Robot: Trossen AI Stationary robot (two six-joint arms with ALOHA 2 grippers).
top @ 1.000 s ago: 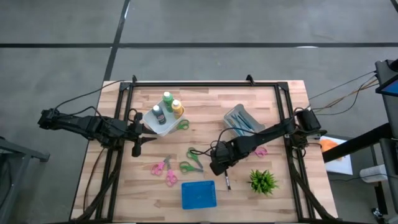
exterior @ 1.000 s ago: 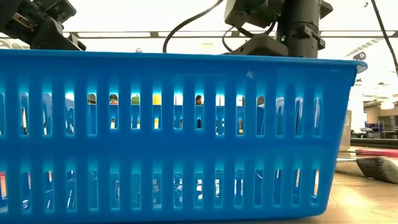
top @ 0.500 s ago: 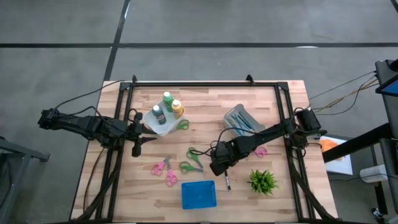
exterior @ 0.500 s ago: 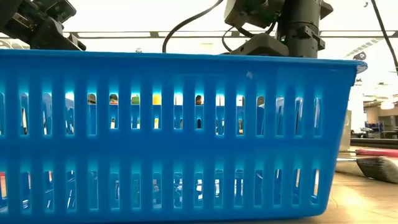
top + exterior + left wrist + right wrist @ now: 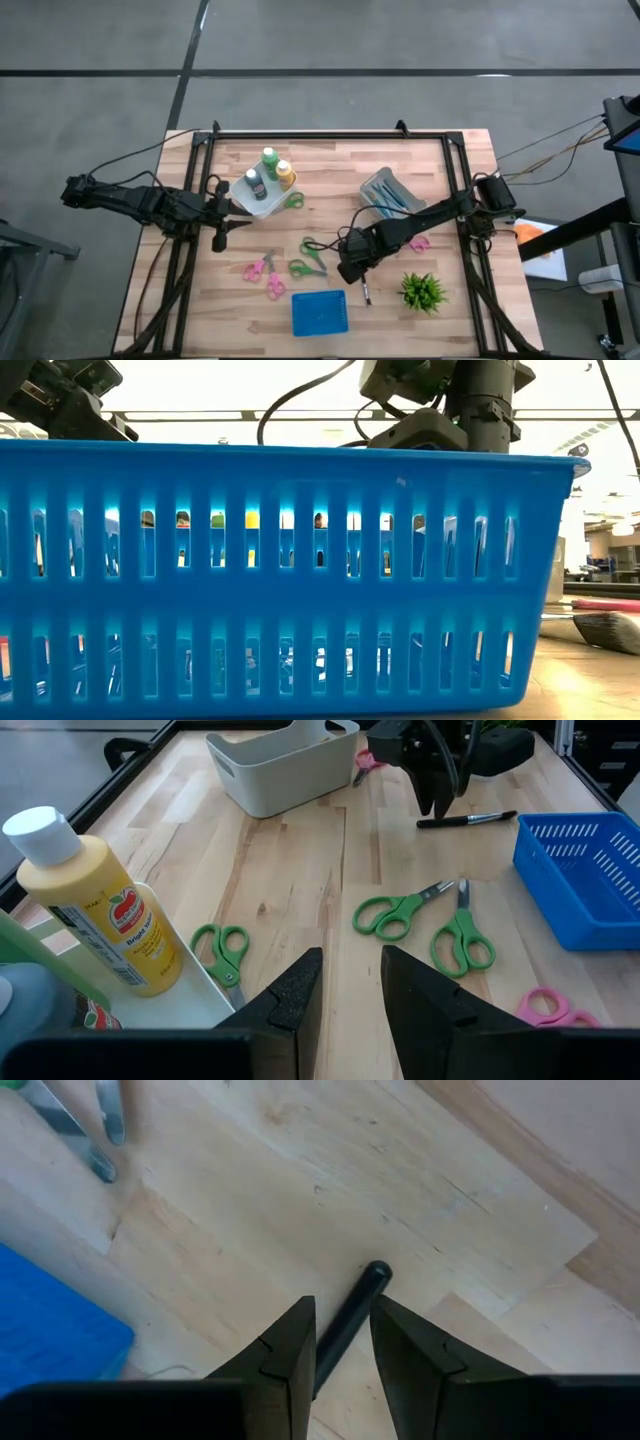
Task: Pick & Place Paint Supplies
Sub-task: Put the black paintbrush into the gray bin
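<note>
Left of centre, over the worktop: left gripper (image 5: pixel 221 238), parted a little, nothing between its fingers (image 5: pixel 296 992), nothing held. Just beyond it, a white tray (image 5: pixel 247 205) with all three squeeze bottles upright inside: dark grey bottle (image 5: pixel 256 183) nearest the gripper, yellow-orange bottle (image 5: pixel 285 173) behind it, green bottle (image 5: pixel 270 159) farthest. Touching the tray's far side, one pair of green scissors (image 5: pixel 293 200).

Between the two grippers, loose on the wood: two pink scissors (image 5: pixel 258 268), side by side, and two more green scissors (image 5: pixel 314 247), nearer the right gripper than the left.

Just to the near side of the right gripper, a blue slotted basket (image 5: pixel 320 313), filling almost the whole low view.

Right of centre: right gripper (image 5: pixel 350 272), pointed down at the worktop, also parted only slightly and gripping nothing. Below the gap, flat on the wood, one dark-handled brush (image 5: pixel 366 292), its rounded end poking out past the fingertips (image 5: pixel 290 1330); contact with them impossible to tell. Same brush just beside the basket's corner.

Behind the right gripper, along its arm: a grey bin (image 5: pixel 388 192) with several blue-handled brushes (image 5: pixel 392 198) inside. Close under the arm, another pink scissors (image 5: pixel 418 243). Off to the gripper's far right, near the worktop's front edge, a small green potted plant (image 5: pixel 423 291).
</note>
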